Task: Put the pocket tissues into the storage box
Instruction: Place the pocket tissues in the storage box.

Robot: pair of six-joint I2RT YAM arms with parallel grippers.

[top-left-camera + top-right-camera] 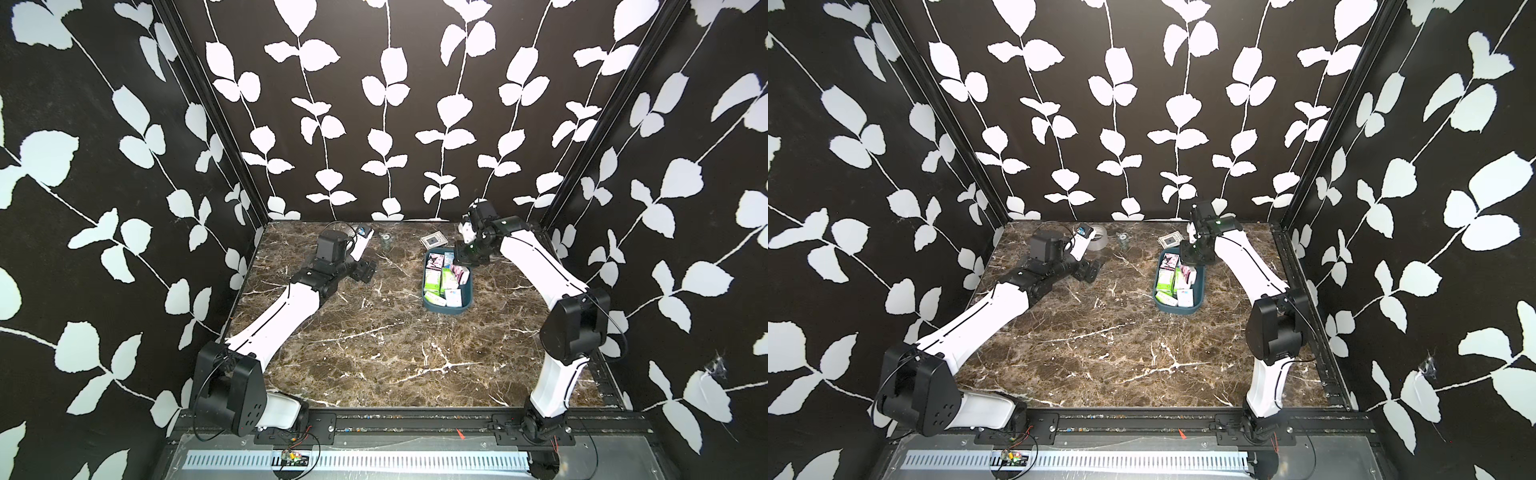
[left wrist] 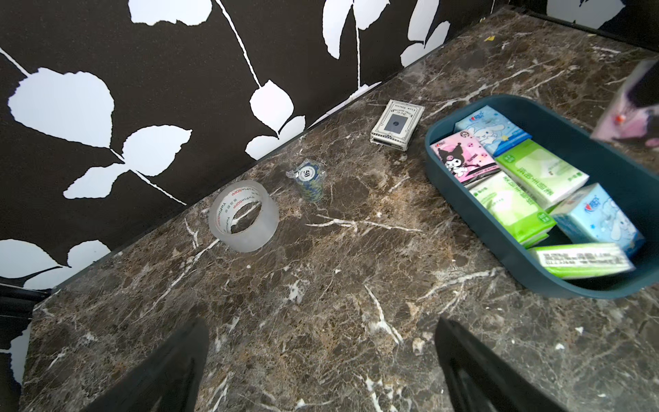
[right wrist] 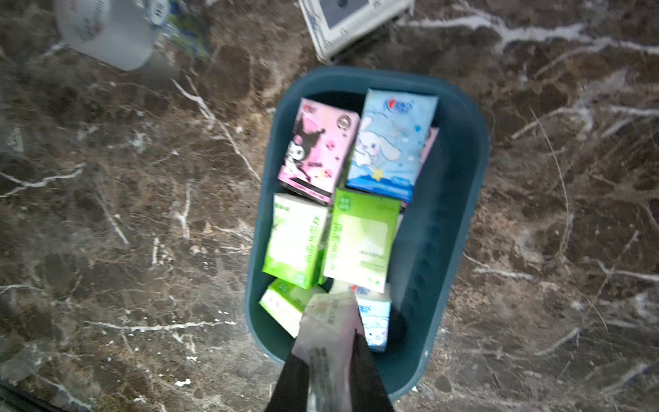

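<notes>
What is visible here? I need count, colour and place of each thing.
brown marble table: one, under everything.
dark teal plastic storage box: one, teal, on table, rear right.
pocket tissue packs: at least seven, green, blue, pink, inside box.
held tissue pack: one, pinkish, above box.
clear tape roll: one, transparent, near back wall.
white card box with grey square: one, behind storage box.
wrapped poker chip stack: one, blue-white, between tape and card box.
left gripper: black, open, empty.
right gripper: black, shut on held tissue pack.

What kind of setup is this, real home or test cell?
Likely a staged robot test booth, not a home: left arm and right arm mounted on a front rail, leaf-print panels walling three sides of a marble-print tabletop, plus a storage box of pocket tissues.
</notes>
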